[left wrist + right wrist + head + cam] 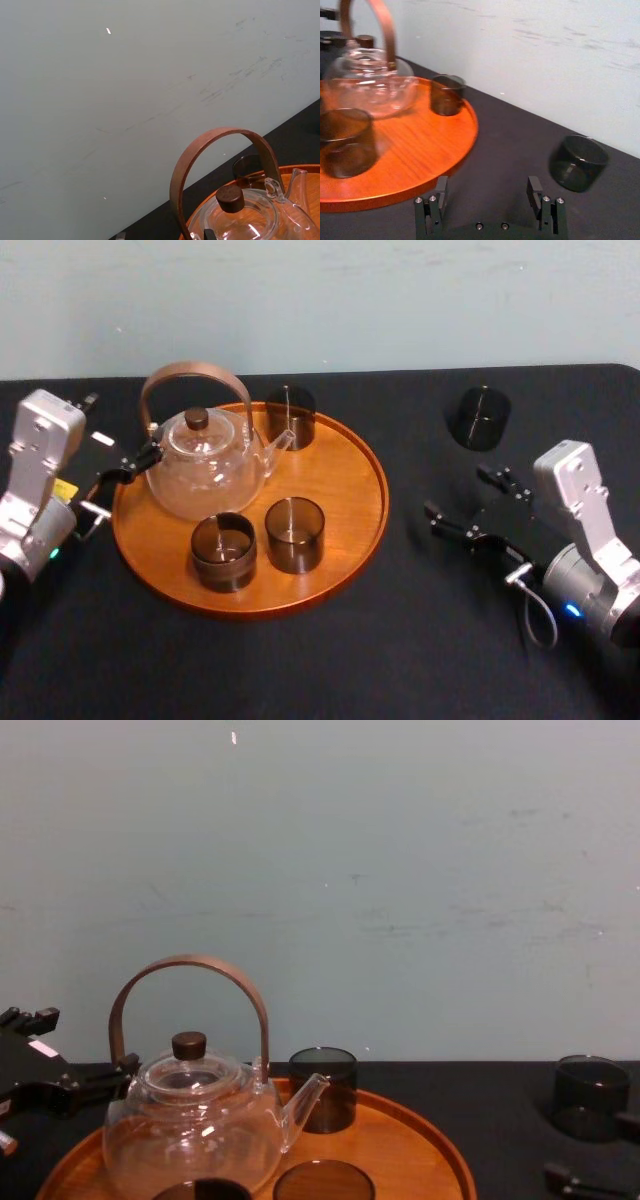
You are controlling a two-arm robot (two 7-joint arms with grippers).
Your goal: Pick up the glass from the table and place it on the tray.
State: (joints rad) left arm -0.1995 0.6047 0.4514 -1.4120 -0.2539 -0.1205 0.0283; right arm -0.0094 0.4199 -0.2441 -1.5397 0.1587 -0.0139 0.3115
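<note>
Head view: the left gripper [128, 468] is hovering at the left rim of the large round orange-brown wooden tray [345, 475], close beside the clear glass teapot [205, 470]; it is open. The dark smoked cylindrical glass [478, 418] is standing on the matte black table [300, 660], right of the tray and apart from it. The right gripper [457, 490] is moving near the glass, spread wide and holding nothing.

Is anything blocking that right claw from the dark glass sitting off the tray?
Nothing visible: only bare table lies between the open right claw and the glass. The left claw is parked beside the tray.
</note>
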